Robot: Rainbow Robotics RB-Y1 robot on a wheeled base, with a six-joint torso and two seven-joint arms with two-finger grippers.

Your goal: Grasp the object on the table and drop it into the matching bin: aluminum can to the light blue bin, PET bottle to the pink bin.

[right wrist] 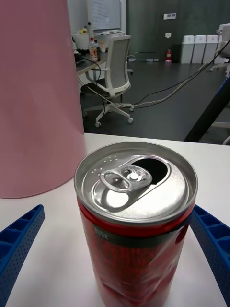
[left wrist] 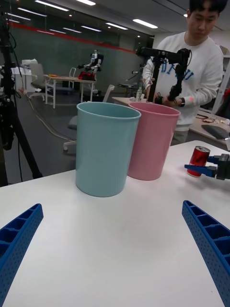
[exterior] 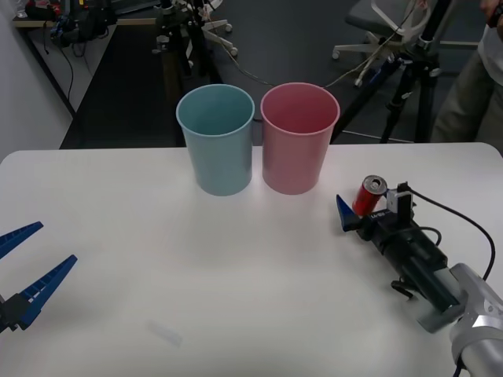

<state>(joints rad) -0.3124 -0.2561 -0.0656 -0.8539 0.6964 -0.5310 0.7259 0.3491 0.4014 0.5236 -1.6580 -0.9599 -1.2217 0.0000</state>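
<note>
We see the can (right wrist: 139, 225) cut off at the bottom edge. The pink bin (right wrist: 38, 96) runs off the upper left.

Beyond the far table edge lay a dark grey floor (exterior: 291, 47) with a white office chair (exterior: 377, 23) at far right and a black tripod (exterior: 413, 86) beside it. Ceiling strip lights (left wrist: 143, 23) glowed above a far desk (left wrist: 72, 81). White cabinets (right wrist: 199, 48) lined the far wall.
</note>
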